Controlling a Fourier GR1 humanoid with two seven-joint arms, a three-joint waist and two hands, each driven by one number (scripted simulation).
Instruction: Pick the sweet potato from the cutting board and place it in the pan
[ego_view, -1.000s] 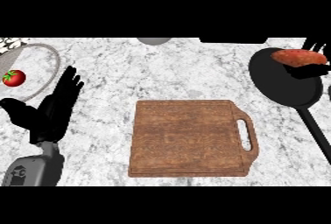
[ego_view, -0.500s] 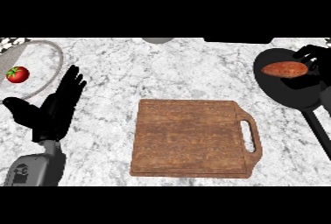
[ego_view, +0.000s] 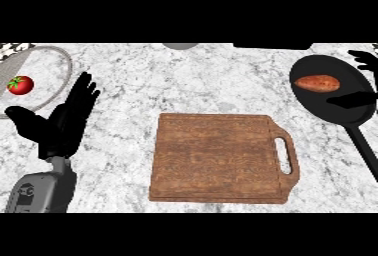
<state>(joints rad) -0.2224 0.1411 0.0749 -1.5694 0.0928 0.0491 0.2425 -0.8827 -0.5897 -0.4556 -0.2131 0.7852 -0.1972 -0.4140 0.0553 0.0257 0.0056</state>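
Head view, looking steeply down on a marbled counter. The sweet potato is lying inside the black pan at the far right, on the far part of the pan's floor, with its long axis running left to right. The pan's handle is pointing toward the near right edge of the view. The wooden cutting board is sitting at the centre of the counter, nothing on it, its slotted grip turned to the right – toward the pan but apart from it.

The right hand is showing only as a few dark fingers at the far right edge, near the pan's rim, one of them reaching in over the right part of the pan; how far it is open cannot be told, and it is touching nothing visible. The left hand is resting at the left, fingers straight and pointing away from the robot (thumb spread to the left), holding nothing. To the left of its fingertips, a tomato is sitting in a pale, rimmed plate at the far left – the plate is partly cut off by the edge of the view.
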